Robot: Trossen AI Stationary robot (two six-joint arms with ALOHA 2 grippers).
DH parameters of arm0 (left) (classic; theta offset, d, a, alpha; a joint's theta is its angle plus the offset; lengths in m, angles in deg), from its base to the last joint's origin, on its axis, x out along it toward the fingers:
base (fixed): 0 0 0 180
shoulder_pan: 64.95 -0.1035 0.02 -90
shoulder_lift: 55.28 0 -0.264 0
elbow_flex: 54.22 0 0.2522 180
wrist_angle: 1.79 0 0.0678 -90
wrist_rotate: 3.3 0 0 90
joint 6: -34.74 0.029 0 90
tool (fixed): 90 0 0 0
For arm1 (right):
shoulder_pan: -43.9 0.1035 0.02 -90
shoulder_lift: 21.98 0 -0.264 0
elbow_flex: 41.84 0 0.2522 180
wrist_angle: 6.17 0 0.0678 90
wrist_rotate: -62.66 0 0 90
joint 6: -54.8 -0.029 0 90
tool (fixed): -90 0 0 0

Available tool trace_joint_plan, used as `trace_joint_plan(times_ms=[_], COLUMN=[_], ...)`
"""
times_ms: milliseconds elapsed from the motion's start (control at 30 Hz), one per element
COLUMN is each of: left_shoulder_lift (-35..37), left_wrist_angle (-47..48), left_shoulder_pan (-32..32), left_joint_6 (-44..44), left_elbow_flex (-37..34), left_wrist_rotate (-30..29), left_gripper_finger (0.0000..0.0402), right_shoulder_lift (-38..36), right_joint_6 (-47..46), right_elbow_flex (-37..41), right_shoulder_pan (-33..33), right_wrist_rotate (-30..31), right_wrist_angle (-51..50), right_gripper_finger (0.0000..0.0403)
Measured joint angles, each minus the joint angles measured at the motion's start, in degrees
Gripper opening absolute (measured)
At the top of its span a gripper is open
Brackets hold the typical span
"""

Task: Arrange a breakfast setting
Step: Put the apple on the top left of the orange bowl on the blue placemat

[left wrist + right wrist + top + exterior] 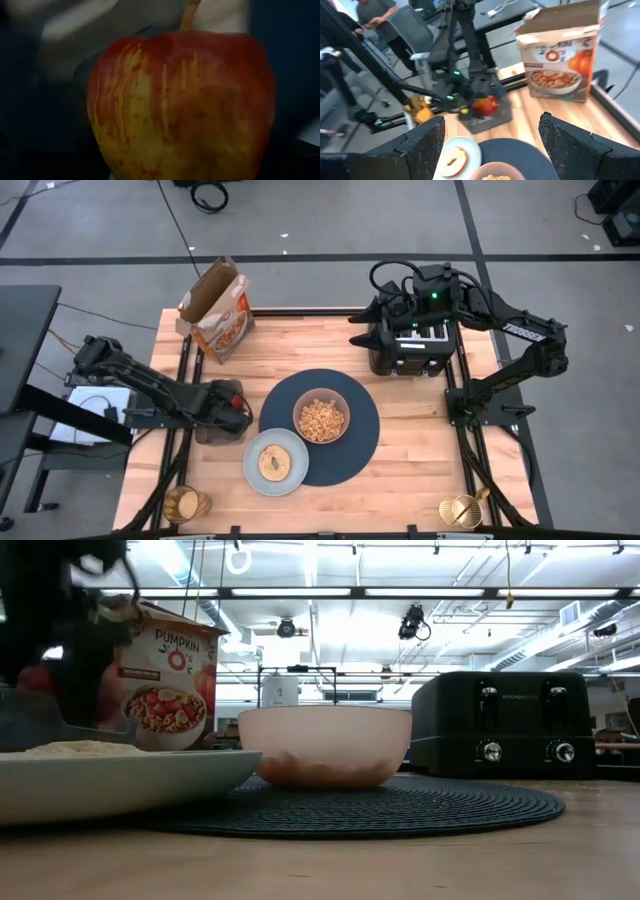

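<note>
high view: navy placemat [345,452] is the landmark, mid tabletop [420,470]. pink bowl [321,417] of cereal sits on it; plate [262,477] with bagel [274,461] overlaps its near-left edge. left tool [236,402] is just left of the mat with the red apple [237,400] between its fingers, probably bringing it toward the setting. right tool [385,332] hangs above the toaster [412,350] behind the mat, waiting. amber cup [184,503] well left of the mat at the near edge.

low view: bowl on the mat, toaster behind, cereal box [165,680] beyond the plate.

left wrist view: apple fills the frame; grip itself cannot be told.

right wrist view: its fingers [580,145] stand wide apart, nothing between.
</note>
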Motion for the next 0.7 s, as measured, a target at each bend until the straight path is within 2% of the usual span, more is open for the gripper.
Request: trace_joint_plan(times_ms=[233,400,600,700], left_shoulder_lift=[3.78,4.46,4.33,3.66], left_wrist_angle=[3.73,0.41,-11.74,-17.09], left_shoulder_pan=[4.09,3.90,3.83,3.72], left_joint_6=[21.40,34.84,47.83,49.70], left_elbow_flex=[13.66,23.55,26.12,26.12], left_wrist_rotate=[-8.47,-17.24,-29.79,-37.21], left_gripper_finger=[0.0336,0.0336,0.0336,0.0336], right_shoulder_lift=[1.43,6.29,12.74,14.80], right_joint_6=[3.11,2.57,-1.15,-1.41], right_elbow_flex=[-0.07,-0.07,-0.04,-0.04], right_shoulder_pan=[1.05,5.26,8.83,9.90], right_wrist_rotate=[4.44,4.32,6.16,8.01], right_wrist_angle=[2.13,6.57,14.28,17.63], right_gripper_finger=[0.0325,0.0313,0.0268,0.0248])
